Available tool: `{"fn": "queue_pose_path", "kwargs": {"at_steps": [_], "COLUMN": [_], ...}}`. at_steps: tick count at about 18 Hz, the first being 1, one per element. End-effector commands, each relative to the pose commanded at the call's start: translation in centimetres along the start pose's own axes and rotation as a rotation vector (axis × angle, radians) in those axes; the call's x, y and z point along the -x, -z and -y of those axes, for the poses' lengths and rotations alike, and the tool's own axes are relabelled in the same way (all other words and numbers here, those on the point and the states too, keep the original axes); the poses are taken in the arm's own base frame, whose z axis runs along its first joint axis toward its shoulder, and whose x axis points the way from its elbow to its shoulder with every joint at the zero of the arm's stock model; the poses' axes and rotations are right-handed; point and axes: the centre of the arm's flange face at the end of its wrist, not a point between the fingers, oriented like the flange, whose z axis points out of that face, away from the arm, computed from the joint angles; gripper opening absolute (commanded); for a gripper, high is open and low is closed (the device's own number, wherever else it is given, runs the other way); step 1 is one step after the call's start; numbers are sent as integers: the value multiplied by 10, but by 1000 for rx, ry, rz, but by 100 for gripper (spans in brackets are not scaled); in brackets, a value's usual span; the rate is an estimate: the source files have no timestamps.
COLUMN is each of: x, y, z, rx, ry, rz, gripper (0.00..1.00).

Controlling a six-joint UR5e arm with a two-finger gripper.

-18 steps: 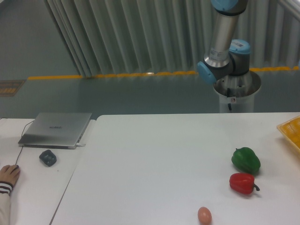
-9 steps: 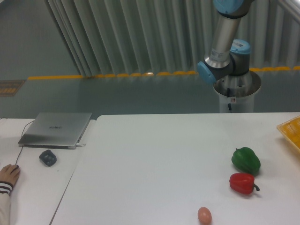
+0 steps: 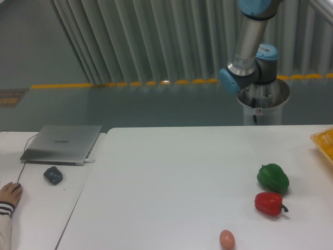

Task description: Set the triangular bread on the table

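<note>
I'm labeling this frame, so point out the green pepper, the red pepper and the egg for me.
green pepper point(image 3: 272, 178), fixed camera view, middle of its body.
red pepper point(image 3: 268, 203), fixed camera view, middle of its body.
egg point(image 3: 227, 239), fixed camera view, centre of the shell.

Tables: two, the wide white table point(image 3: 171, 182) in the middle, the narrower desk point(image 3: 36, 208) at lower left
Peppers: two, a green pepper point(image 3: 272, 178) and a red pepper point(image 3: 269, 203) at lower right
Eggs: one brown egg point(image 3: 227, 239) at the bottom edge
Crates: one yellow crate point(image 3: 325, 143), just a corner at the right edge
Laptops: one silver laptop point(image 3: 62, 144)
Mice: one grey mouse point(image 3: 53, 174)
Robot arms: one arm point(image 3: 248, 49) at upper right
Hands: one person's hand point(image 3: 9, 194) at lower left
</note>
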Motion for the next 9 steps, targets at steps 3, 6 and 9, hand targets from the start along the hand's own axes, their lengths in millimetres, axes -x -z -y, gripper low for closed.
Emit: {"fn": "queue_pose_path", "kwargs": {"at_steps": [3, 6, 9], "x": [0, -3, -12], "y": [2, 9, 18], "z": [-1, -1, 7], "rx": [1, 3, 4], "ry": [-3, -4, -11], "rz": [3, 7, 3], "gripper": [0, 0, 0]}}
